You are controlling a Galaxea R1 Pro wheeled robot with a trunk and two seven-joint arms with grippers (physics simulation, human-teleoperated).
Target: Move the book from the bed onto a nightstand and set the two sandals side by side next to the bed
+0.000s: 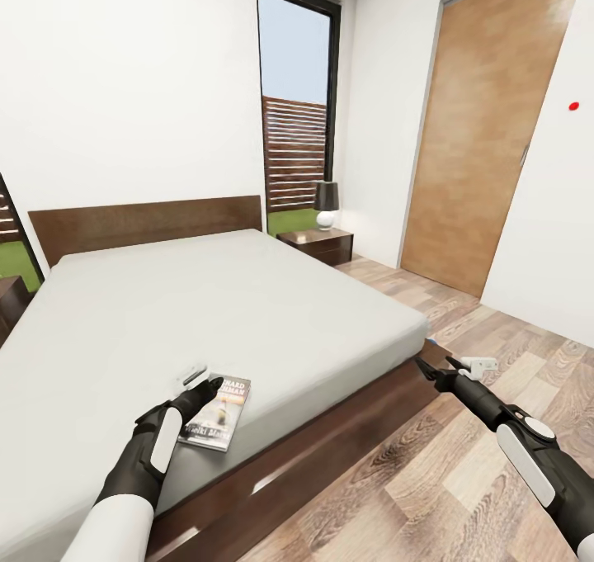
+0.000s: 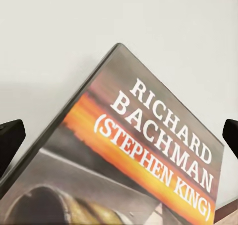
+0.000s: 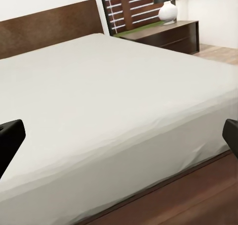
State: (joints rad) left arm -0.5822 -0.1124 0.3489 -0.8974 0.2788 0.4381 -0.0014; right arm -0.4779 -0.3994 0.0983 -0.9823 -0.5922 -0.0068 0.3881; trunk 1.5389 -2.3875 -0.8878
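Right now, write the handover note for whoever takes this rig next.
Left pincer: open, poised over the book, fingertips spread to either side of the cover in the left wrist view; nothing gripped.
Right pincer: open and empty, held out over the floor beside the bed.
The book lies flat on the mattress near the foot edge, not yet lifted.
A nightstand with a lamp stands by the headboard on the window side.
Done: nothing so far.
Left: grasp the book, carry it to a nightstand, then find the sandals and pair them beside the bed.
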